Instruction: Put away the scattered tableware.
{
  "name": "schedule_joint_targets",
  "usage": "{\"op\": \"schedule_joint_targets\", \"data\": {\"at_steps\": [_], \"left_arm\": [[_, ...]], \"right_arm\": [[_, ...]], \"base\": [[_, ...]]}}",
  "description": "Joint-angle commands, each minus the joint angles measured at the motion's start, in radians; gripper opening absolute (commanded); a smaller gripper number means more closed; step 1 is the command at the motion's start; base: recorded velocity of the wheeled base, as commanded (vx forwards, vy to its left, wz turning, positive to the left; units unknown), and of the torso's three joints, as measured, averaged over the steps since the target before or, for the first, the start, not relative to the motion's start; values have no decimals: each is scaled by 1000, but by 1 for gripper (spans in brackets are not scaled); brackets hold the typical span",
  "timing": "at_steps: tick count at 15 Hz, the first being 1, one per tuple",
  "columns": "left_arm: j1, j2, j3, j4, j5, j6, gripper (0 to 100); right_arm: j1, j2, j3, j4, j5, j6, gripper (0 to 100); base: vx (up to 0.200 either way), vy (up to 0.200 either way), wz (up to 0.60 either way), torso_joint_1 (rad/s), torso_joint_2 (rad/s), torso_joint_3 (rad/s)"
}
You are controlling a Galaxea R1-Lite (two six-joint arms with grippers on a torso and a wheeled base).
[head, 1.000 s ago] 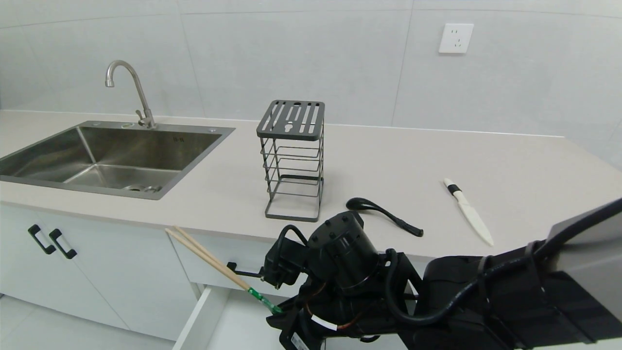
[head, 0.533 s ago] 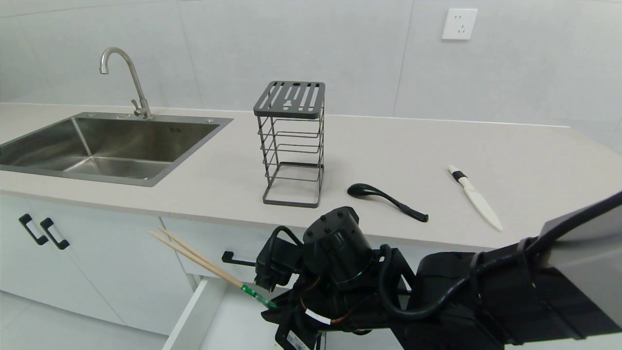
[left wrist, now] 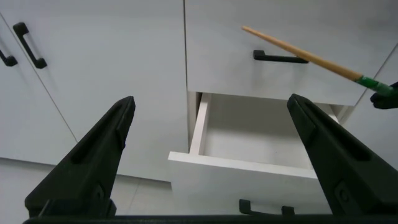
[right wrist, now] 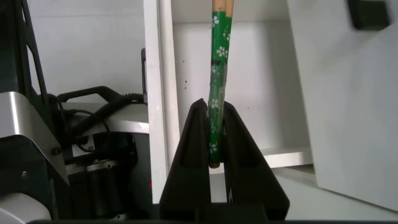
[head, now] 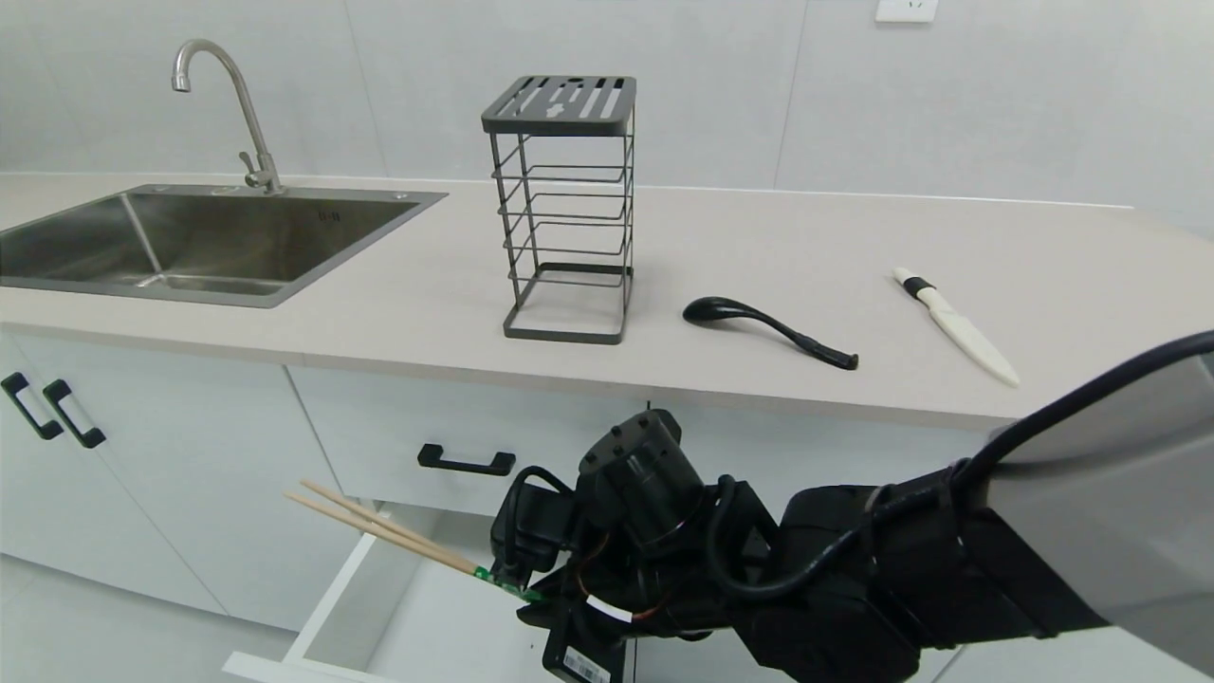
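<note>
My right gripper (head: pixel 529 598) is shut on a pair of wooden chopsticks (head: pixel 389 531) at their green patterned ends (right wrist: pixel 217 74). It holds them slanted over the open white drawer (head: pixel 365 607) below the counter, tips pointing left. In the right wrist view the fingers (right wrist: pixel 194 149) clamp both sticks. My left gripper (left wrist: pixel 214 155) is open and holds nothing, facing the drawer (left wrist: pixel 267 134) from the front, with the chopsticks (left wrist: pixel 298 53) beyond it. On the counter lie a black spoon (head: pixel 770 328) and a white knife (head: pixel 956 324).
A dark wire rack (head: pixel 564 209) stands mid-counter, left of the spoon. A steel sink (head: pixel 190 242) with a faucet (head: pixel 232 104) is at the far left. Closed cabinet doors with black handles (head: pixel 43 422) flank the drawer; another drawer's handle (head: pixel 465 462) sits above it.
The head camera has sunk, so the counter sits higher in the picture. The right gripper with the chopsticks has stayed at about the level of the open drawer.
</note>
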Motion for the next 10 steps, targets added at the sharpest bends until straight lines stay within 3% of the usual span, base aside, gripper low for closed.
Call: {"op": "schedule_joint_targets", "data": {"at_steps": [1,10], "left_arm": [[0,1,0,0,0,-1,100],[0,1,0,0,0,-1,100]], "right_arm": [[-8,26,-24,9,0,-2,0],[-31,106,-86,36,0,-45,0]], "base": [[0,0,0,-217,461,237],[0,0,0,-90,187,96]]}}
